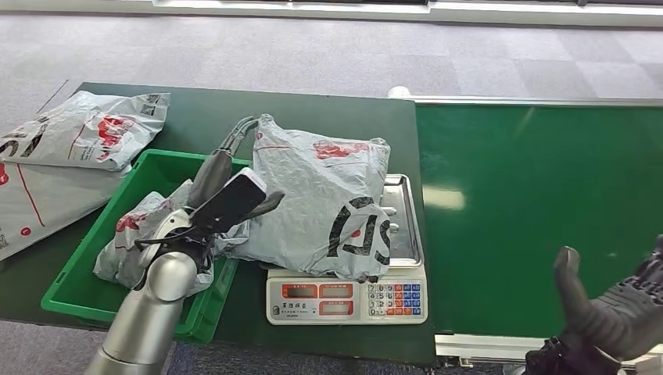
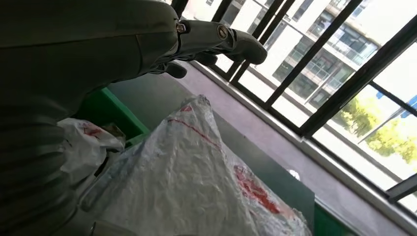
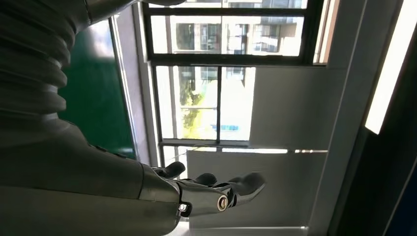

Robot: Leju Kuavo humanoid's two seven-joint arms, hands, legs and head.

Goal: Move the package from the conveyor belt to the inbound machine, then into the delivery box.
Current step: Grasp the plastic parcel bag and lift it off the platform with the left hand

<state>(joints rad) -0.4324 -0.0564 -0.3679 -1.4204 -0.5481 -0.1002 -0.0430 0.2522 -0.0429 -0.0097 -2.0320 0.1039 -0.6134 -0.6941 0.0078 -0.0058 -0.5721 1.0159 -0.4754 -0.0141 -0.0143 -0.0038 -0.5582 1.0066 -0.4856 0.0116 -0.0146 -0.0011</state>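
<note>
Lying on the scale [image 1: 399, 301], package [image 1: 328, 199] just beside left hand [image 1: 227, 176]

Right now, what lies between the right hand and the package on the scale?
In the head view, bare green conveyor belt fills the stretch between the right hand and the package on the scale; nothing lies on it.

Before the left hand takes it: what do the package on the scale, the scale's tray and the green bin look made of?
Package: thin grey plastic film, likely a poly mailer; it is crinkled and glossy. Scale tray: apparently stainless steel, given its shiny silver rim. Green bin: probably rigid moulded plastic, smooth and uniformly coloured.
</note>
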